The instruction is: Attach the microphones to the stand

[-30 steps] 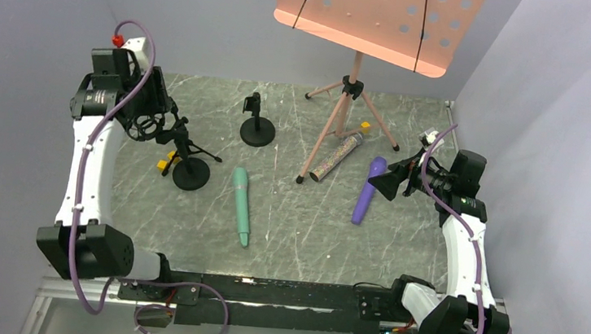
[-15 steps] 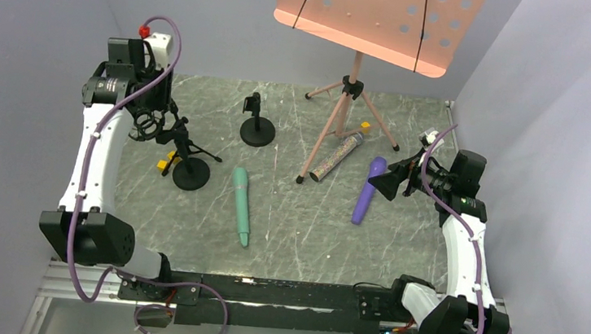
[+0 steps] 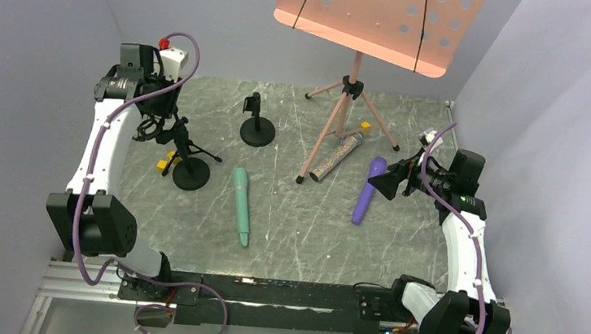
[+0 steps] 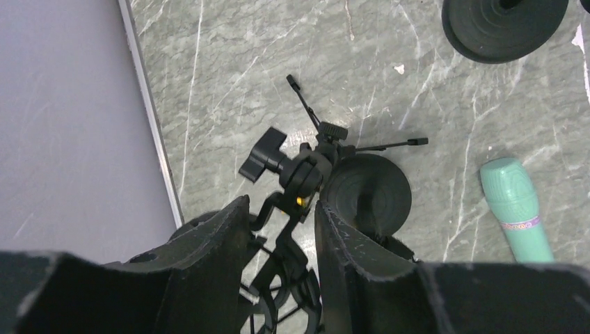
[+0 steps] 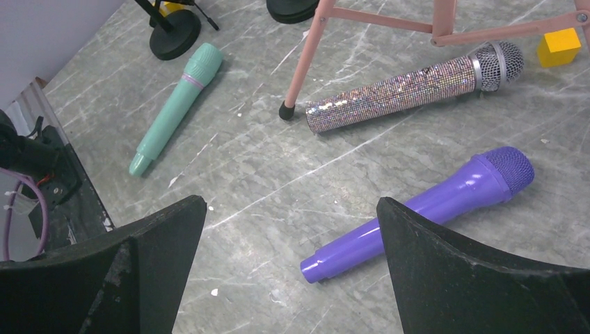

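The top camera looks down from behind over the whole table (image 3: 304, 217). Both wrist cameras look down closer, sharing the mint green microphone (image 4: 516, 207).

Your left arm (image 3: 102, 148) stands tall from its base and reaches far back on the left side. Its wrist is bent over so the left claw (image 4: 282, 204) points down. The jaws sit partway closed with a narrow gap, and you cannot tell whether they pinch anything. Your right arm (image 3: 465, 241) folds forward at the elbow. Its right claw (image 5: 292, 209) is spread wide and aimed low toward the middle.
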Robot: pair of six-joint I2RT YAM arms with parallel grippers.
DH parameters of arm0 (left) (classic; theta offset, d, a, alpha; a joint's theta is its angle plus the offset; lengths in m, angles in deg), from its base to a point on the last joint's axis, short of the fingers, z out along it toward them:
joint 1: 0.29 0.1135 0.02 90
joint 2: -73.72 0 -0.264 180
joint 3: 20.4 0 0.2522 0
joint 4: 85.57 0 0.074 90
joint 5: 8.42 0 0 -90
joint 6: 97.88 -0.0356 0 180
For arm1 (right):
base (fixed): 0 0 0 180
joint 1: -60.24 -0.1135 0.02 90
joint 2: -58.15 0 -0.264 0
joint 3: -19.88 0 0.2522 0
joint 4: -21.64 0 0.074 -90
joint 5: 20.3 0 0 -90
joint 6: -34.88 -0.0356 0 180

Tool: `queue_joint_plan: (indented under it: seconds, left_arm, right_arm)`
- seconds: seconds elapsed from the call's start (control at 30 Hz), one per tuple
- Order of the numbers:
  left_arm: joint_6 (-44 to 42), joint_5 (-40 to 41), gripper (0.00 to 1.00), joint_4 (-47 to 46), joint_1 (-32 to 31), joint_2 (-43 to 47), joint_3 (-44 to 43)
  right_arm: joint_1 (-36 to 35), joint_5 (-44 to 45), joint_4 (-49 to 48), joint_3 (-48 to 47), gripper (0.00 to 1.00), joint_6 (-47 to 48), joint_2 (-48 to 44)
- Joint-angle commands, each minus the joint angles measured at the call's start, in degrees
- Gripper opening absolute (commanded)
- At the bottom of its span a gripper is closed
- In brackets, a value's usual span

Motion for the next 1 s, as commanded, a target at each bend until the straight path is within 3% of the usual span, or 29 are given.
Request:
queue_joint_plan:
  seconds: [0.0, 0.3, 0.6, 0.8, 0.97]
  left_arm:
    - [-2.45, -1.11, 0.45, -0.71, -0.24, -1.9, -2.54]
    - [-3.17, -0.91, 0.42, -1.85, -0.24, -2.35, -1.44]
    - [-2.38, 2.54, 0.3, -2.18, -0.23, -3.5, -2.68]
    - [-1.81, 2.55, 0.39, -4.3, -0.23, -2.69, -1.04]
    - [-1.35, 2.57, 0.39, -3.72, -0.23, -3.9, -1.91]
  right_arm:
    - [-0.22, -0.1, -1.44, -1.9, 1.0, 0.96, 0.3]
    - [-0.22, 0.0, -1.62, -1.85, 1.0, 0.79, 0.81]
    - [-0.22, 0.39, -1.45, -1.94, 1.0, 0.97, 0.84]
    - [-0.22, 0.68, -1.35, -2.03, 1.0, 1.14, 0.81]
    - [-0.22, 0.81, -1.27, -2.11, 1.0, 1.23, 0.88]
